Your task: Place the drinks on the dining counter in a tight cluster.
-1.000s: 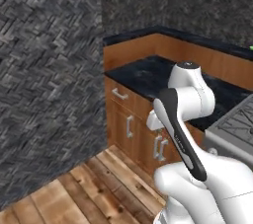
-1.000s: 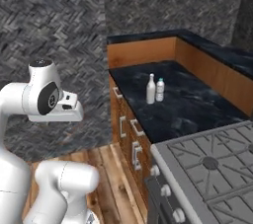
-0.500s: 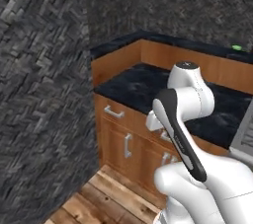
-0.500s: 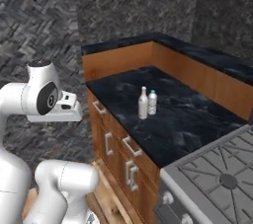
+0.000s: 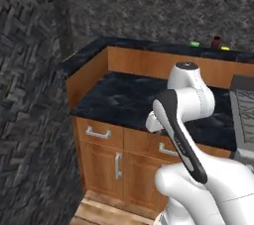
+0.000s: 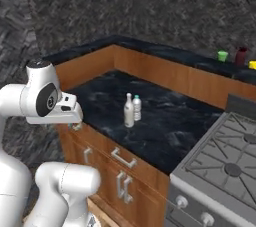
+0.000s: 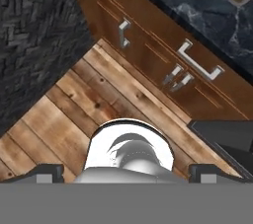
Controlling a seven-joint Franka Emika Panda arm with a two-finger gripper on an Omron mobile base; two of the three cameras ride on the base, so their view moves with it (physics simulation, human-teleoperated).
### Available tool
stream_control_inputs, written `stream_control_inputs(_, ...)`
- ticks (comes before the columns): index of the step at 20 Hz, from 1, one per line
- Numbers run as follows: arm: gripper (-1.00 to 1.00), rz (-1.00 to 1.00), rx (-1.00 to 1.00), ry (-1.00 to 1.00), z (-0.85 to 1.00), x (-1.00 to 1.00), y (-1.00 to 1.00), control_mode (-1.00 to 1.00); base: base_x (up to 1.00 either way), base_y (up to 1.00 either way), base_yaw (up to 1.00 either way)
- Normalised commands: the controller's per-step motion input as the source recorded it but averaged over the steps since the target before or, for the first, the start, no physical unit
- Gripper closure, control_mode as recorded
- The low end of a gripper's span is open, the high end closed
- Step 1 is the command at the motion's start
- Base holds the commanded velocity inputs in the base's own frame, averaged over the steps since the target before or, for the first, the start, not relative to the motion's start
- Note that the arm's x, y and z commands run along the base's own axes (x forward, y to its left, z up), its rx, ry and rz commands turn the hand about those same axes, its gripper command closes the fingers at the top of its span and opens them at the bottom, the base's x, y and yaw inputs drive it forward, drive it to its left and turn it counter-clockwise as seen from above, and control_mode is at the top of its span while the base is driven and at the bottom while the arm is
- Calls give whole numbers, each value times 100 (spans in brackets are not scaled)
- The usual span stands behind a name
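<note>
Tan bottle (image 6: 129, 111) and clear bottle (image 6: 136, 108) mid-counter (image 6: 165, 121), clear of edges

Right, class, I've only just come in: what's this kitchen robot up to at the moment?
Nothing is being handled yet. The gripper is open and empty, pointing down at the wood floor in front of the drawers. Two of the drinks, a slim tan bottle and a short clear bottle, stand upright close together on the black marble worktop beside the stove. A dark maroon bottle stands on the raised counter behind.
</note>
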Motion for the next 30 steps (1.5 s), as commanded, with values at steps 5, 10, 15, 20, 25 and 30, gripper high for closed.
stream_control_inputs(5,-100,0,0,0,0,0,0,100,51,35,-60)
stream_control_inputs(10,-100,0,0,0,0,0,0,100,48,39,-56)
stream_control_inputs(15,-100,0,0,0,0,0,0,100,37,52,-43)
stream_control_inputs(20,-100,0,0,0,0,0,0,100,26,48,-18)
stream_control_inputs(25,-100,0,0,0,0,0,0,100,44,28,-10)
stream_control_inputs(30,-100,0,0,0,0,0,0,100,43,21,-4)
